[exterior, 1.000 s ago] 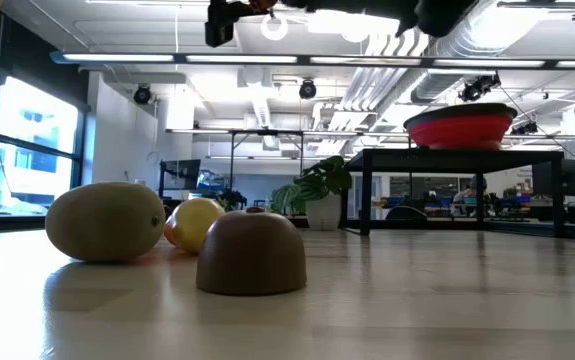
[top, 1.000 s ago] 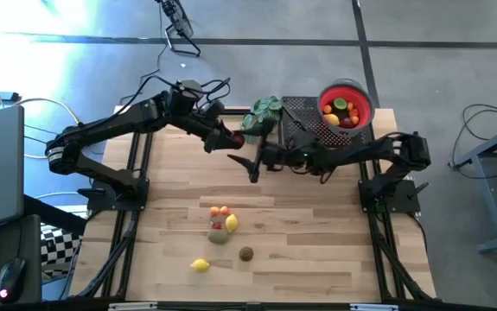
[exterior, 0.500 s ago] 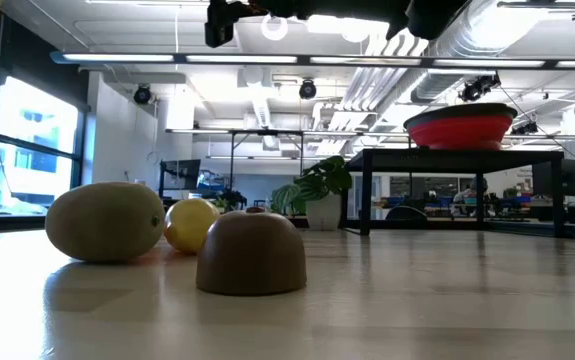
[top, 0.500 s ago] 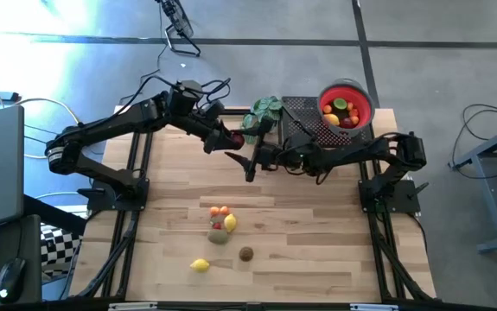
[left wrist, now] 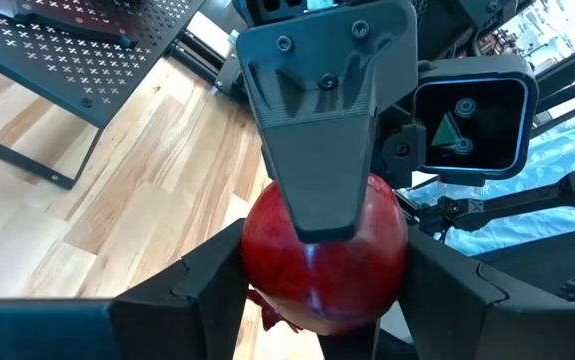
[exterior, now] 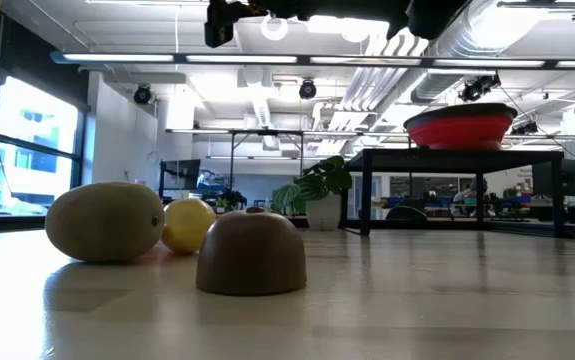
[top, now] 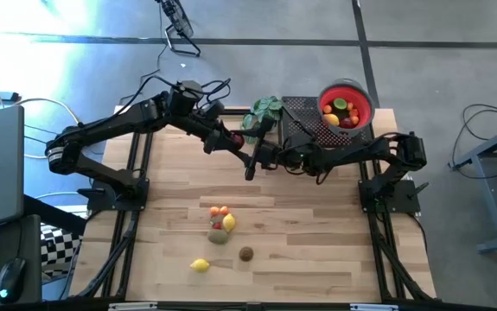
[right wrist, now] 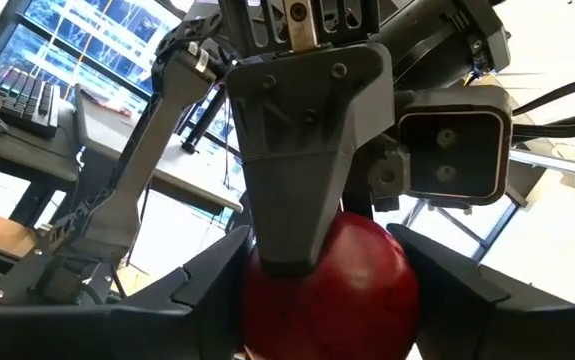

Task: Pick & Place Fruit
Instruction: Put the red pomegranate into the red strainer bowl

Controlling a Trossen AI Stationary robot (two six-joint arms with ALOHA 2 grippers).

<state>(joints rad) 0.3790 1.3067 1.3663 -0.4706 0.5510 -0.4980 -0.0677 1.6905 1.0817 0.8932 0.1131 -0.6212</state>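
Fingers (left wrist: 197, 290) of the left gripper (top: 231, 142) are clamped on a red fruit (left wrist: 324, 250), one on each flank. The right gripper (top: 250, 158) faces it head-on, and its own fingers (right wrist: 202, 290) press the same fruit's sides, so both hold it at once, in the air above the surface (top: 317, 250), a little toward 12 o'clock from its centre.

Nearest the front edge, a lemon (top: 200, 265) lies at about 7 o'clock and a brown fruit (top: 245, 253) at 6 o'clock, well apart from each other. Just beyond them, close to the centre, sits a cluster (top: 220, 223) of small fruits touching one another: orange, red, yellow and a dull green-brown one.

Farther back, past the two grippers, a plant (top: 264, 111) stands at 12 o'clock beside a black rack (top: 304, 117). At 1 o'clock the red bowl (top: 358, 93) rests on the rack's far corner, with several orange, yellow, red and green fruits inside.
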